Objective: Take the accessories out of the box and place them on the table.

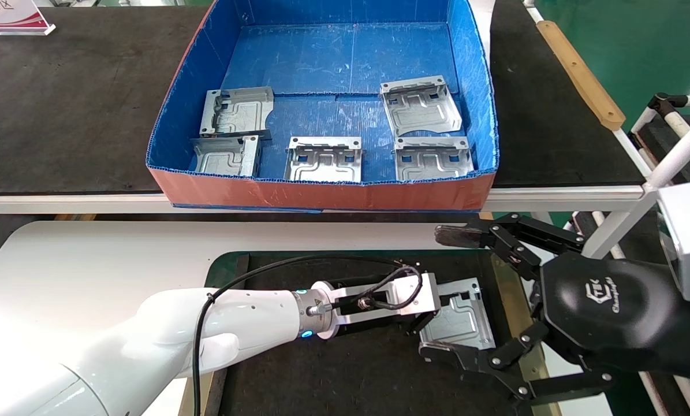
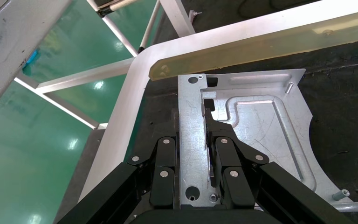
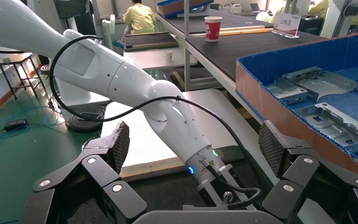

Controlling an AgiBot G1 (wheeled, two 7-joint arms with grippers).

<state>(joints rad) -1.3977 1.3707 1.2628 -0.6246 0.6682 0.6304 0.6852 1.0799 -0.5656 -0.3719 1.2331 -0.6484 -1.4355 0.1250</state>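
Observation:
The box (image 1: 321, 193), blue inside and orange-red outside, stands on the far bench and holds several silver accessories: two at its left (image 1: 238, 111) (image 1: 226, 155), one at the middle front (image 1: 323, 159), two at its right (image 1: 418, 105) (image 1: 433, 158). My left gripper (image 1: 437, 315) reaches over the dark mat (image 1: 350, 358) of the white table (image 1: 119, 260). It is shut on the flange of one more accessory (image 2: 256, 126), held flat at the mat's right end (image 1: 460, 315). My right gripper (image 1: 446, 293) is open, its fingers spread on either side of that accessory and empty (image 3: 196, 144).
The black-topped bench (image 1: 62, 104) carries the box. A yellowish strip (image 1: 581, 75) lies on its right side, and a white tube frame (image 1: 685, 144) stands at the far right. A sign (image 1: 10, 17) sits at the far left, and a paper cup (image 3: 213, 28) stands farther off.

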